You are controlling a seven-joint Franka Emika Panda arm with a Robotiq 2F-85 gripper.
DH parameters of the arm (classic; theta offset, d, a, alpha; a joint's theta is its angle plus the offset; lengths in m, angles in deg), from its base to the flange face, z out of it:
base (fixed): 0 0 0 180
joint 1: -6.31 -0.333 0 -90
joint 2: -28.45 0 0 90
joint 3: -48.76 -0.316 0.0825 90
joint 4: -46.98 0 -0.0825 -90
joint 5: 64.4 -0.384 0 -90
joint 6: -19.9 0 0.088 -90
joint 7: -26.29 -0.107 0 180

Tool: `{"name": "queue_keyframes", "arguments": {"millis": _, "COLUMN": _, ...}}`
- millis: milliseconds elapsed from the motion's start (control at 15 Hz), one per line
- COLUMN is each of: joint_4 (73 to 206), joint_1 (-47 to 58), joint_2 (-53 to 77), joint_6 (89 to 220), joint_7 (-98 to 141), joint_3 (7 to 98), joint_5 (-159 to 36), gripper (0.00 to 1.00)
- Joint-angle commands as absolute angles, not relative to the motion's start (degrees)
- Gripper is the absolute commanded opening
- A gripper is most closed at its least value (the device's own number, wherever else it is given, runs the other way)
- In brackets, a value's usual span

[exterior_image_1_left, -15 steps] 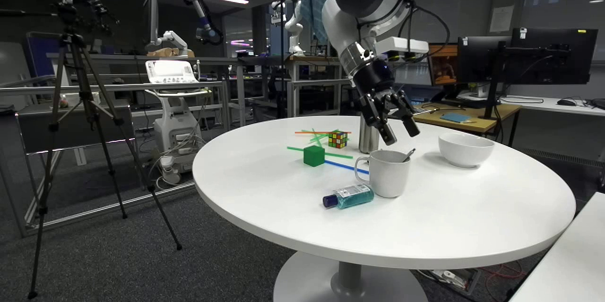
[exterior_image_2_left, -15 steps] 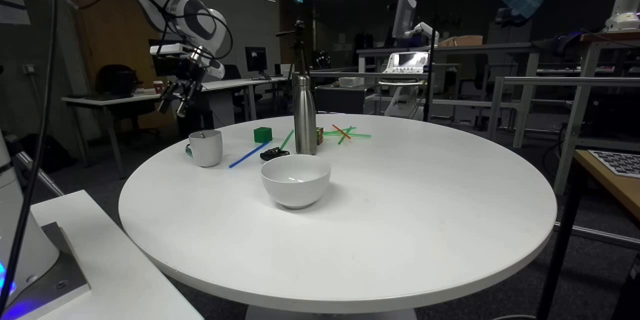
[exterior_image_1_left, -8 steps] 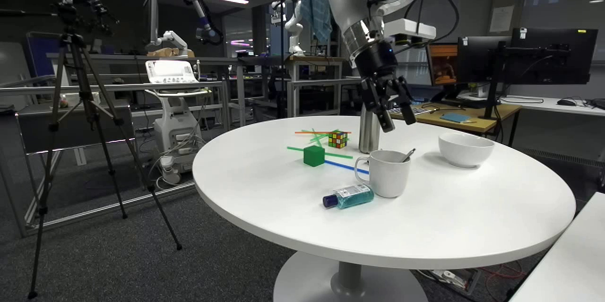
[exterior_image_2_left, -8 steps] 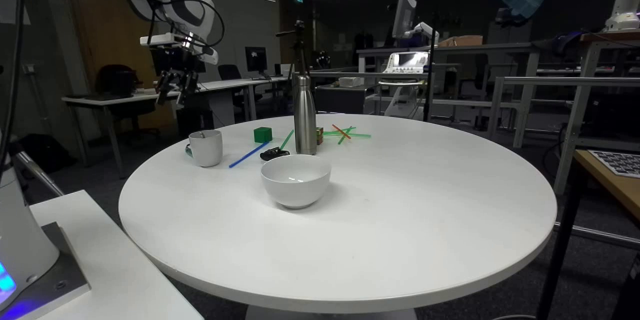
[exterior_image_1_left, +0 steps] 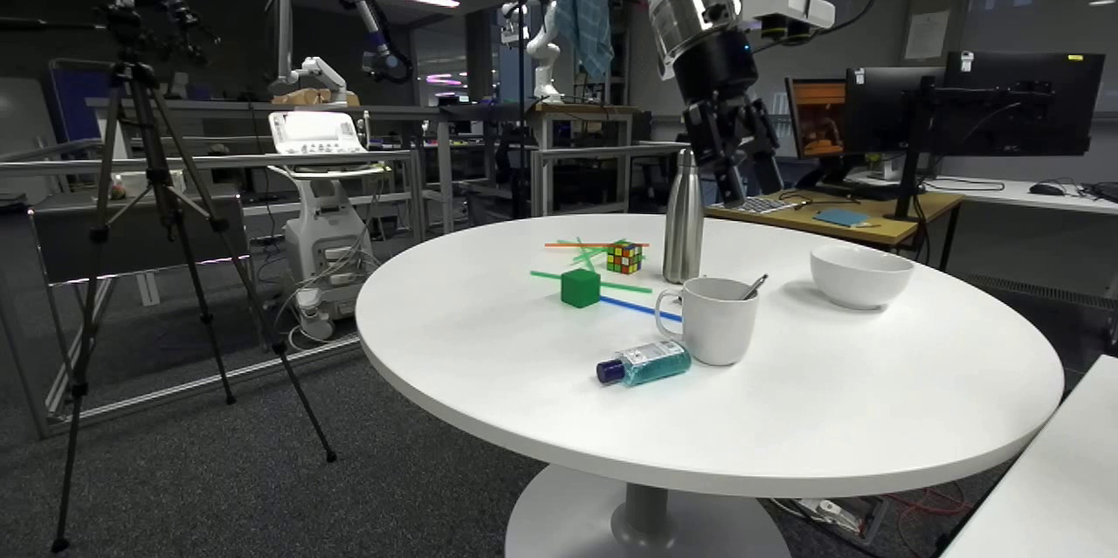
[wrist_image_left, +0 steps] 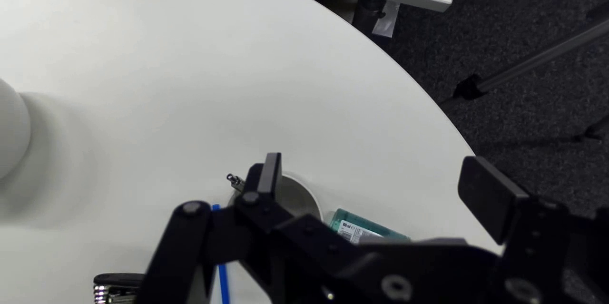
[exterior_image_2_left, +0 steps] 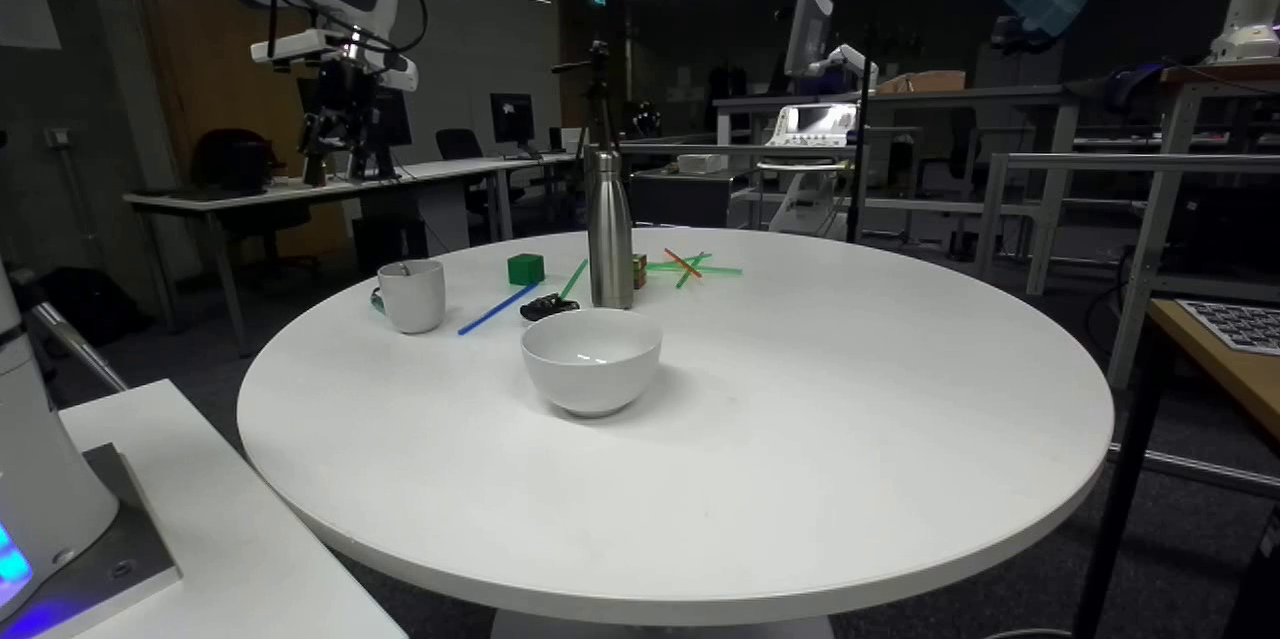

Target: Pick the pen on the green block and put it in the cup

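The cup [exterior_image_1_left: 718, 329], a white mug, stands upright on the round table; it also shows in an exterior view [exterior_image_2_left: 413, 299] and in the wrist view [wrist_image_left: 297, 199]. The pen [exterior_image_1_left: 756, 285] leans inside the cup with its metal tip above the rim; the tip shows in the wrist view [wrist_image_left: 235, 181]. The green block [exterior_image_1_left: 580, 288] sits on the table with nothing on top; it also shows in an exterior view [exterior_image_2_left: 525, 269]. My gripper [exterior_image_1_left: 751, 189] is open and empty, high above the cup and not touching it. In the wrist view one finger of the gripper [wrist_image_left: 378, 180] partly hides the cup.
A teal bottle [exterior_image_1_left: 653, 363] lies beside the cup. A steel bottle [exterior_image_1_left: 684, 230] stands behind it. A white bowl [exterior_image_2_left: 592, 364], a puzzle cube [exterior_image_1_left: 624, 258], a black object [exterior_image_2_left: 549, 307], a blue stick [exterior_image_2_left: 497, 309] and several green and orange sticks are on the table.
My gripper has risen away from the cup, staying open. The upper part of the steel bottle is now uncovered in an exterior view. The pen, cup and green block have not moved.
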State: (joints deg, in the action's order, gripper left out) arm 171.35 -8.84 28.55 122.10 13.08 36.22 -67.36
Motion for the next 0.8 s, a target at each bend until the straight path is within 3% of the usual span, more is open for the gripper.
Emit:
{"name": "queue_keyframes", "arguments": {"millis": 0, "joint_4": 174.42, "joint_1": -8.81, "joint_2": 33.38, "joint_6": 124.13, "joint_7": 11.20, "joint_3": 35.02, "joint_5": -65.39, "gripper": 1.00}}
{"name": "queue_keyframes", "arguments": {"millis": 733, "joint_4": 173.33, "joint_1": -8.38, "joint_2": 33.75, "joint_6": 123.05, "joint_7": 12.98, "joint_3": 34.41, "joint_5": -66.80, "gripper": 1.00}}
